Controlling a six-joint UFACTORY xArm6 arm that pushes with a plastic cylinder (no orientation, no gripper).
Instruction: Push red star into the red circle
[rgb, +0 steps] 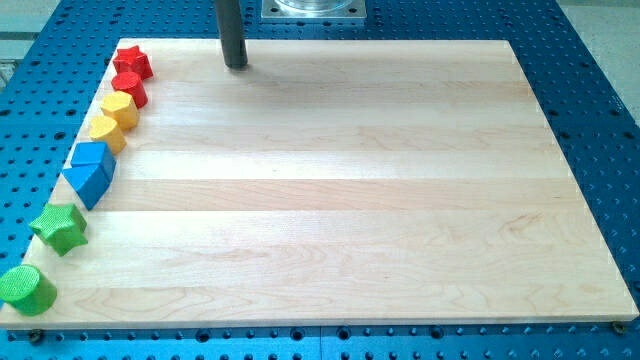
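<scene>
No pincer here — only a rod; my tip (236, 65) touches nothing. The red star (132, 62) sits at its nine o'clock, well apart, touching the red circle (131, 89) — at the star's six.

Eight blocks lie on the bench (350, 180), all in a line along its left edge. Two are red: one red star (132, 62) at the top left corner and one red circle (130, 89) just below it. Two are yellow (120, 108) (108, 131), their shapes hard to make out. Two are blue (92, 155) (87, 181), pressed together midway down the edge; the exact shapes are unclear. Two are green: one green star (59, 227) and one green cylinder (26, 289) at the bottom left corner. One dark rod stands near the top edge, with my tip (236, 66) on the wood.
</scene>
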